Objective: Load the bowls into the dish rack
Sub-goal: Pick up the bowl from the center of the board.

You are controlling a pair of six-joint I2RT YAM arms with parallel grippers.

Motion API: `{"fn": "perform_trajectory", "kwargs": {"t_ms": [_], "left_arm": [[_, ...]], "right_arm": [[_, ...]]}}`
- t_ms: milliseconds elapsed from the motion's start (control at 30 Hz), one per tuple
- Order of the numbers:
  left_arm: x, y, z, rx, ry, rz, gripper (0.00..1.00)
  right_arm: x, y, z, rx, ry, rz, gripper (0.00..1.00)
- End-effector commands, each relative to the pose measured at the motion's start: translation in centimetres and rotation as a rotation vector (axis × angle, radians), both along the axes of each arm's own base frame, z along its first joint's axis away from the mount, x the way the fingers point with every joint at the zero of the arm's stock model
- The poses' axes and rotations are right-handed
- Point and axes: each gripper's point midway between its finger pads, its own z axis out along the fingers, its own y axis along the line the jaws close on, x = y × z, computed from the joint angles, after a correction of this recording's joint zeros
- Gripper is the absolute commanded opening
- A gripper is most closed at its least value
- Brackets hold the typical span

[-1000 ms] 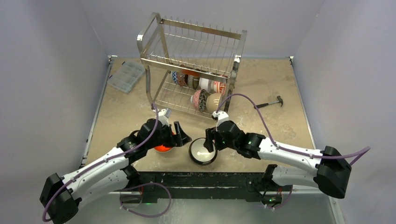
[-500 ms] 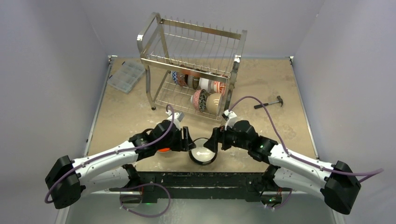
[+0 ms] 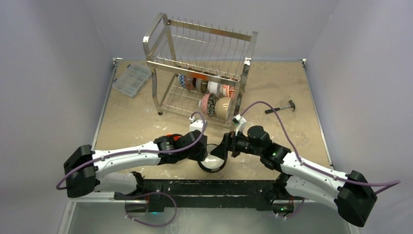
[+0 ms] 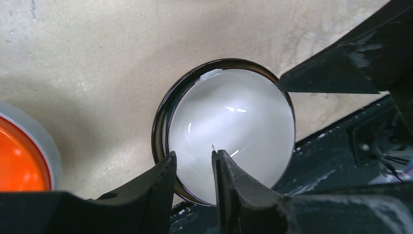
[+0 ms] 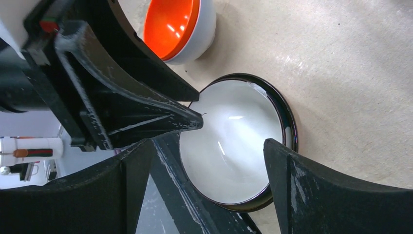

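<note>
- Near edge of the desk (image 3: 287,83): a white bowl with a dark rim (image 4: 234,126) sits upright, with both arms meeting over it.
- The left gripper (image 4: 194,158) reaches in from the bowl's left. Its jaws are drawn to a narrow gap, one finger outside the rim and one over the white inside. The rim seems to pass between them, but the wrist view does not settle whether they are pinching it yet.
- The right gripper (image 5: 204,143) comes from the other side with its jaws spread wide. The bowl lies below the gap between its fingers, and neither finger is seen touching it.
- The tips of the two grippers are close to each other above the bowl.
- Just left of that bowl stands an orange bowl with a pale outside (image 5: 170,24) — upright on the desk, close by but not touching, and largely hidden under the left arm in the overhead view.
- Farther back, in the middle, stands the dish rack (image 3: 199,48), a tall steel wire frame with two tiers.
- Its lower tier holds bowls on edge between the prongs: a back row of patterned and plain ones (image 3: 209,87) and two more in front (image 3: 214,105). No bowls show on the upper tier.
- To the right of the rack, well apart, a hammer (image 3: 281,107) lies flat on the desk.
- At the far left corner — a clear plastic compartment box (image 3: 131,78), lying flat.
</note>
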Motion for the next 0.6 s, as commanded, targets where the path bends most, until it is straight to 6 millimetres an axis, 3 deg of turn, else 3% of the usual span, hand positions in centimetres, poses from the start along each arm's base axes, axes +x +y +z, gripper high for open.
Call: {"fn": "perform_trajectory", "kwargs": {"t_ms": [0, 233, 433, 567], "left_arm": [[1.1, 0.6, 0.6, 0.126, -0.093, 0.038, 0.32], [0.9, 0.4, 1.1, 0.227, -0.166, 0.058, 0.33], [1.0, 0.6, 2.3, 0.208, -0.206, 0.089, 0.37], [0.8, 1.0, 1.8, 0.220, -0.200, 0.087, 0.38]], "right_arm": [[0.7, -0.2, 1.5, 0.019, -0.046, -0.025, 0.86], [1.2, -0.8, 1.1, -0.034, -0.066, -0.050, 0.86], [1.6, -1.3, 0.3, -0.089, -0.076, -0.059, 0.85], [1.8, -1.4, 0.0, -0.112, -0.084, -0.055, 0.84]]}}
